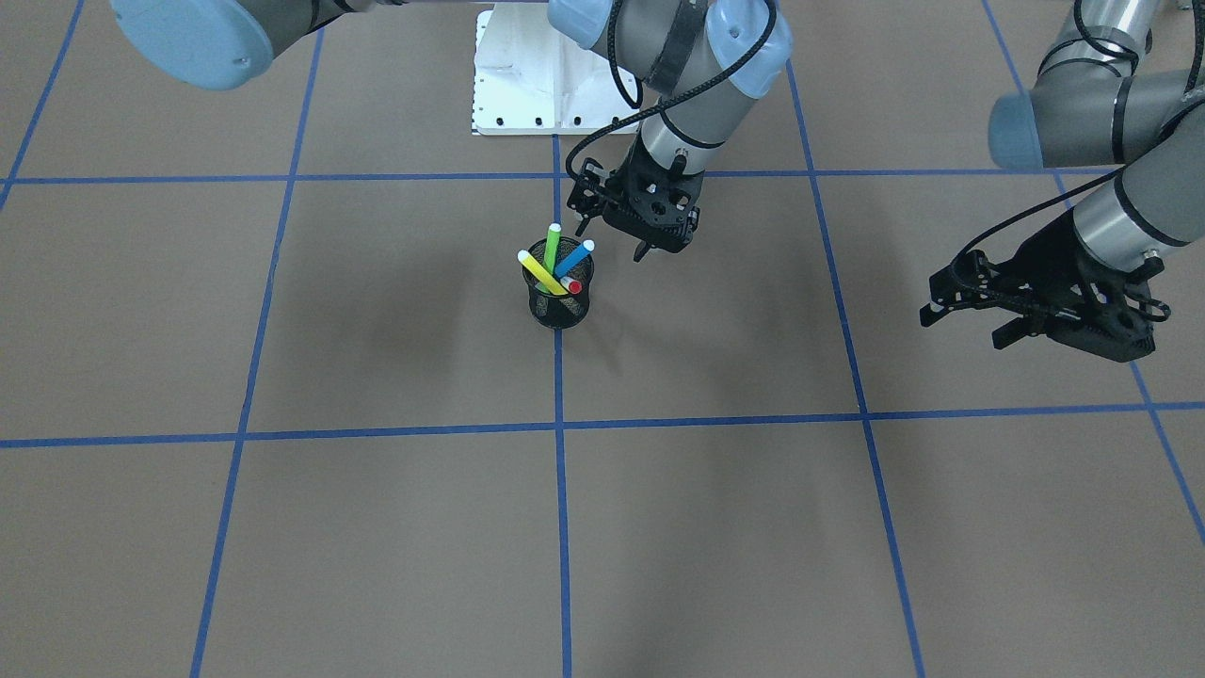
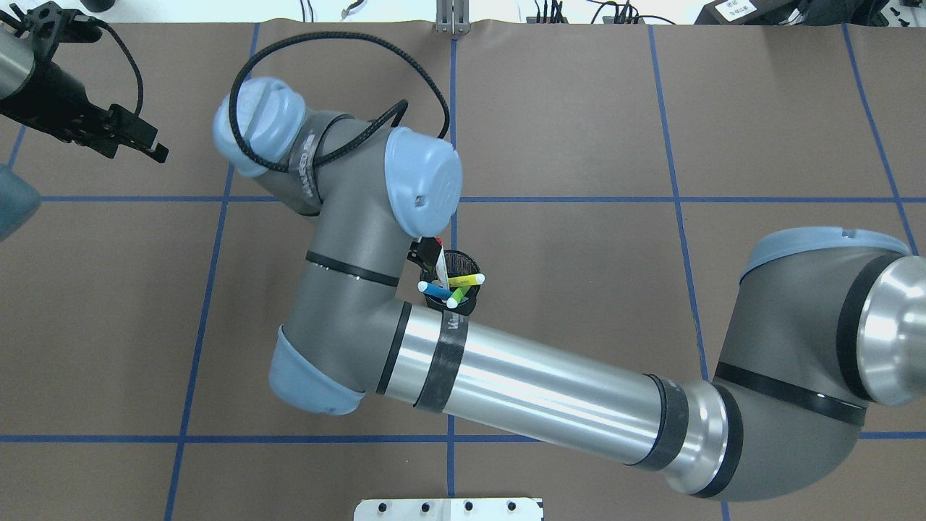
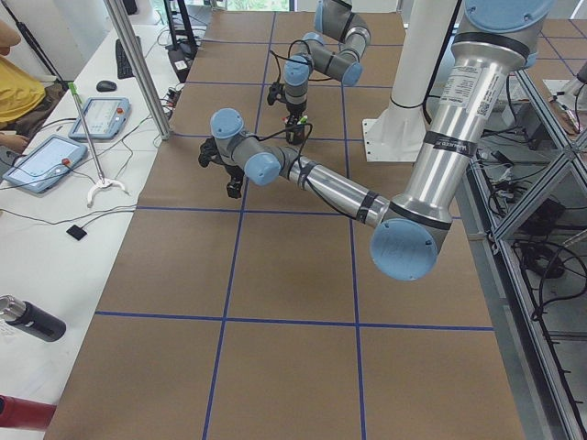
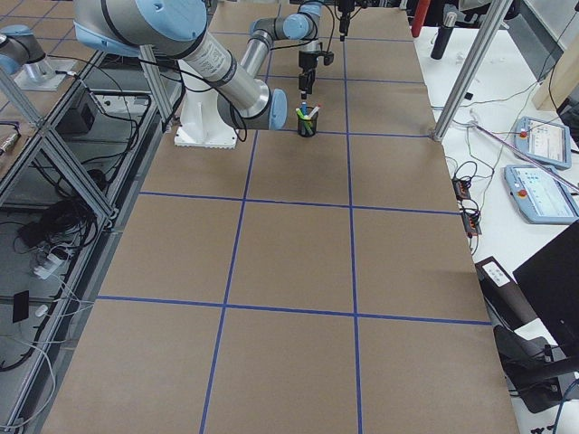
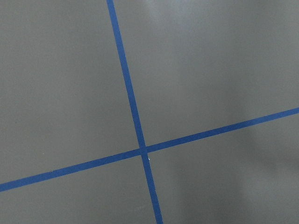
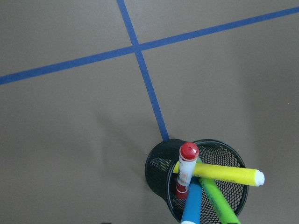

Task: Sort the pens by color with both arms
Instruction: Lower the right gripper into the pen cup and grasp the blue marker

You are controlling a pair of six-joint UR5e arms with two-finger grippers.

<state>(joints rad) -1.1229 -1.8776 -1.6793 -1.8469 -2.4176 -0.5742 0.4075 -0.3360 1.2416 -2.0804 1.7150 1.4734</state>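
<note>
Overhead exterior: yellow pen (image 2: 464, 279), tip rightward

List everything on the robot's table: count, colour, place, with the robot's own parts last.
Tape lines: several, blue, gridding the brown table.
Mesh cup: one, black, on a tape line.
Pens: four, blue pen, green pen, yellow pen and red-capped white pen, leaning in the cup.
Base plate: one, white, at the robot's edge.
Right gripper: one, black, open, close by the cup.
Left gripper: one, black, open, off to the robot's left.
</note>
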